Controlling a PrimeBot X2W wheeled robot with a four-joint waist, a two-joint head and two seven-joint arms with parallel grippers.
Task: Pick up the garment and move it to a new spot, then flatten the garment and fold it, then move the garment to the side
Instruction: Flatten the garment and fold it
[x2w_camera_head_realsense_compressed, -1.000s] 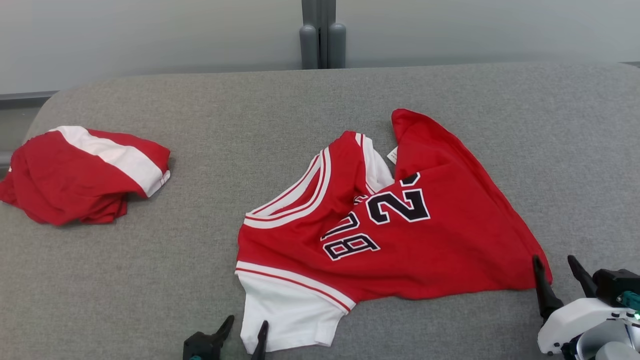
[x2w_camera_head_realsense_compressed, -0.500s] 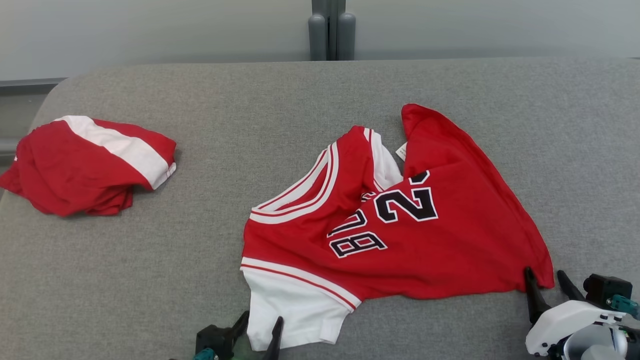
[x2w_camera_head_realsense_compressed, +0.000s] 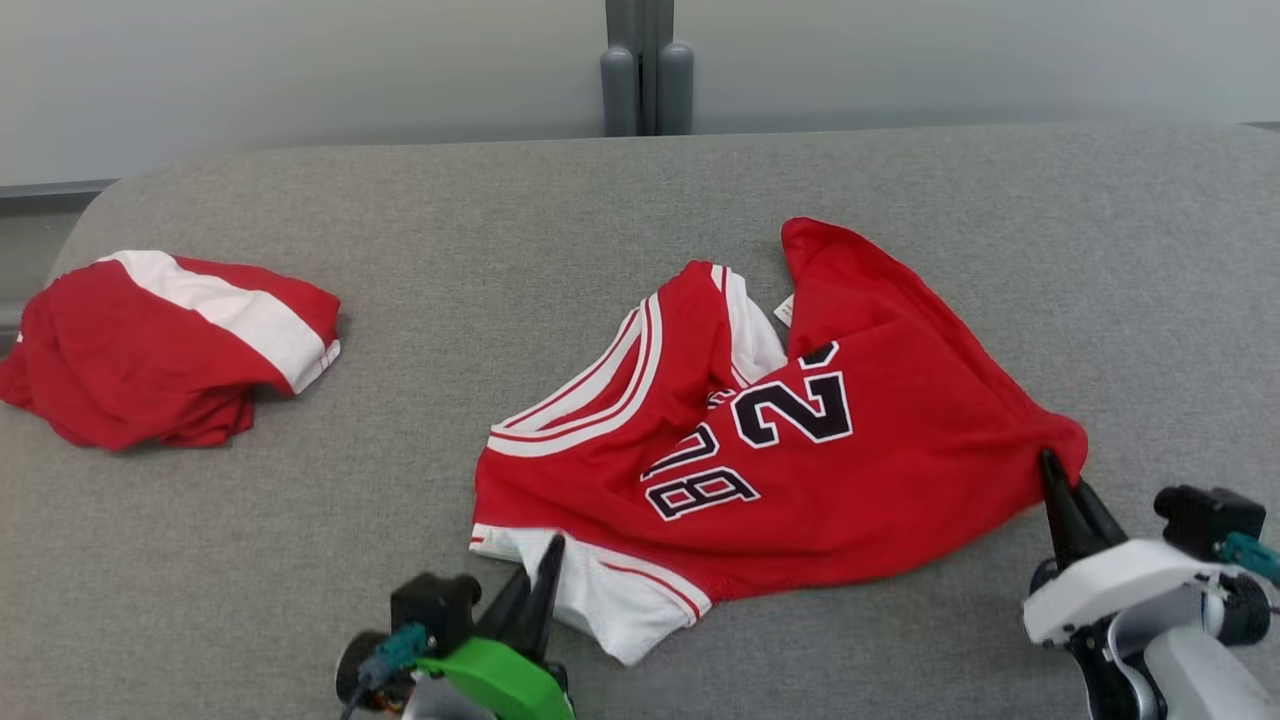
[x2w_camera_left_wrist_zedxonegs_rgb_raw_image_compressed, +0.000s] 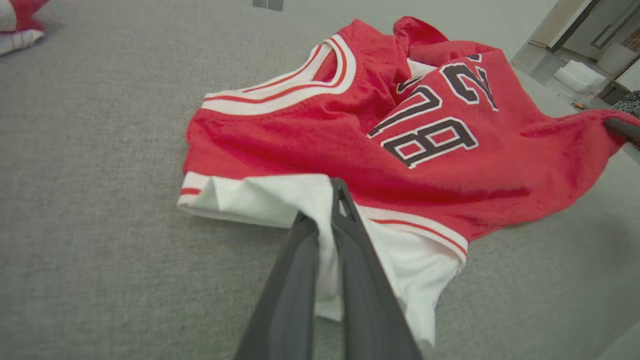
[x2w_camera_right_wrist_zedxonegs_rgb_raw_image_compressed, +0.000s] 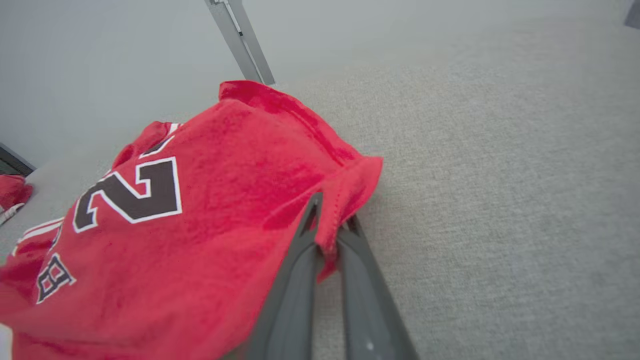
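Head view is showing a second red bundle (x2w_camera_head_realsense_compressed: 165, 345) far left on the bench (x2w_camera_head_realsense_compressed: 420, 230); wrist views are showing the left claw (x2w_camera_left_wrist_zedxonegs_rgb_raw_image_compressed: 337, 187) clamped on the white sleeve of the jersey (x2w_camera_head_realsense_compressed: 880, 470) mid-bench, right claw (x2w_camera_right_wrist_zedxonegs_rgb_raw_image_compressed: 334, 212) pinching its red corner; numeral 2, letter B

Work surface: grey woven fabric top (x2w_camera_head_realsense_compressed: 250, 560), rounded at its far-left corner. Behind it, a plain pale grey wall (x2w_camera_head_realsense_compressed: 300, 70), evenly lit. Grey vertical post (x2w_camera_head_realsense_compressed: 646, 30) at centre back, flanked by two round-topped cylinders (x2w_camera_head_realsense_compressed: 618, 90). Left wrist view, far right: possibly white foam blocks (x2w_camera_left_wrist_zedxonegs_rgb_raw_image_compressed: 577, 77).
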